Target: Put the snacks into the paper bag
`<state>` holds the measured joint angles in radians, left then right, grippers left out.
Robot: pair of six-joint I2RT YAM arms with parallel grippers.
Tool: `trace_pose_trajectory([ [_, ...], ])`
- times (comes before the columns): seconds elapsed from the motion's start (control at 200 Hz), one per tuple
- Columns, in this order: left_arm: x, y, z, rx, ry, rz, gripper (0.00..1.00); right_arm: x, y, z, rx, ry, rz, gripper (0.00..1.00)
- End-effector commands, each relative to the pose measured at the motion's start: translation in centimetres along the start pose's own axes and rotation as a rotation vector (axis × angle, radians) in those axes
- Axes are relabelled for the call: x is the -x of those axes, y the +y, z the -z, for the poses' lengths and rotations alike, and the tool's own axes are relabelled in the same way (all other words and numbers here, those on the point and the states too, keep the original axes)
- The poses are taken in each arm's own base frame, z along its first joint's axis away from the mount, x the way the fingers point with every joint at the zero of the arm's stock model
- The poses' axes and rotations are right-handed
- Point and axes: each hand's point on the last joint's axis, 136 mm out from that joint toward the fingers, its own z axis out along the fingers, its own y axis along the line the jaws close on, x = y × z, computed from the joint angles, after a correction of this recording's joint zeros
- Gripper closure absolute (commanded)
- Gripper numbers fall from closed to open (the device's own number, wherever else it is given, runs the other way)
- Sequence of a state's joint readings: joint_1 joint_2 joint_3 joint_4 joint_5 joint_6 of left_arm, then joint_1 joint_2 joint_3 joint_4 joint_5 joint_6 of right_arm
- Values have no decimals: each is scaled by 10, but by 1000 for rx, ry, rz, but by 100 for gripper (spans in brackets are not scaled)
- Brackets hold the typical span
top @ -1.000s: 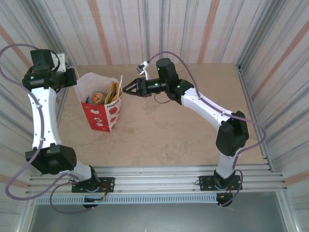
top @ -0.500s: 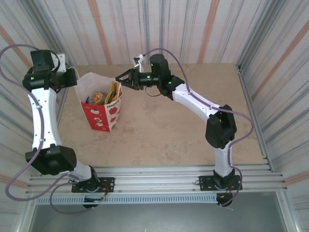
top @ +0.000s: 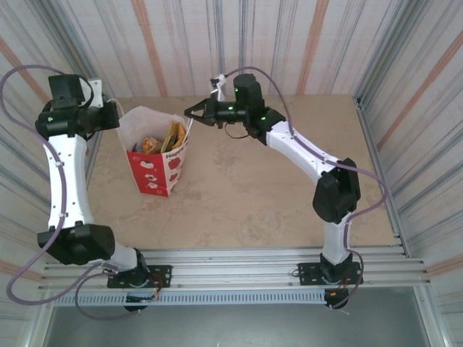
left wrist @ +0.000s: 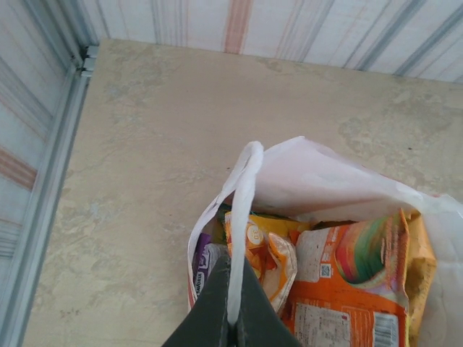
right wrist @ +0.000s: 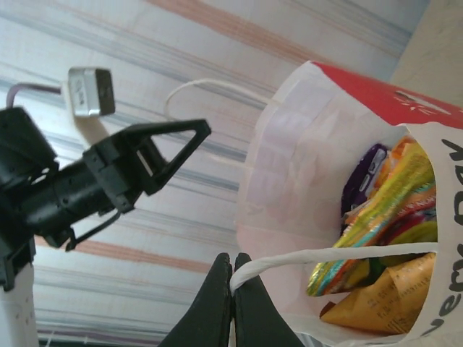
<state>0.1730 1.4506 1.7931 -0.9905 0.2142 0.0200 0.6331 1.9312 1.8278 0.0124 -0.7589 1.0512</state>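
Peeking from the paper bag [top: 155,173] — snacks [left wrist: 347,282], lower parts hidden inside.

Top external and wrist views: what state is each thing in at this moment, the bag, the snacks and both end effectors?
paper bag: upright, mouth open.
snacks: inside the bag.
left end effector: shut on one cord handle.
right end effector: shut on the other cord handle.

The paper bag [top: 154,170] stands on the table's [top: 253,195] left half, with the snacks [top: 165,137] inside it. The left gripper [top: 116,119] pinches its left handle [left wrist: 242,210], and the right gripper [top: 189,112] pinches its right handle [right wrist: 325,254].
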Motion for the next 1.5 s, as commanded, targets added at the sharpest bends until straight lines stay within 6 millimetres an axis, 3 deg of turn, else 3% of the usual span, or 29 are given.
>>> trace_pose_trajectory([
  [0.0, 30, -35, 46, -46, -153, -46, 100, 24, 54, 53, 28, -93, 120, 100],
  [0.185, 33, -82, 57, -78, -194, -87, 100, 34, 66, 105, -29, -124, 150, 100],
  [0.361, 26, -140, 57, -136, -240, -124, 100, 36, 56, 154, -119, -143, 137, 100],
  [0.536, 9, -193, 51, -192, -229, -159, 100, 28, 49, 192, -163, -148, 125, 100],
  [0.621, -6, -218, 46, -214, -210, -181, 100, 20, 38, 204, -185, -151, 108, 100],
  [0.756, -34, -246, 27, -236, -142, -195, 100, 11, 1, 226, -249, -185, 44, 100],
  [0.812, -47, -251, 17, -236, -104, -188, 97, 8, -13, 232, -268, -200, 24, 99],
  [0.907, -63, -261, 4, -244, -55, -183, 92, 5, -23, 239, -276, -212, 0, 86],
  [1.042, -64, -267, 4, -243, -47, -183, 68, 6, -13, 244, -269, -221, 25, 69],
  [1.107, -59, -267, 9, -246, -63, -187, 58, 5, -9, 248, -281, -225, 41, 61],
  [1.197, -47, -264, 20, -237, -96, -206, 50, 3, -5, 258, -309, -248, 57, 49],
  [1.337, -23, -255, 48, -219, -175, -255, 28, 1, -4, 289, -413, -304, 111, 43],
  [1.378, -17, -250, 55, -205, -202, -274, 17, -1, -6, 299, -462, -318, 138, 42],
  [1.403, -14, -246, 60, -194, -219, -276, 3, -2, -9, 305, -497, -327, 152, 41],
  [1.493, -7, -225, 70, -113, -289, -316, 1, -7, -21, 325, -621, -339, 220, 33],
])
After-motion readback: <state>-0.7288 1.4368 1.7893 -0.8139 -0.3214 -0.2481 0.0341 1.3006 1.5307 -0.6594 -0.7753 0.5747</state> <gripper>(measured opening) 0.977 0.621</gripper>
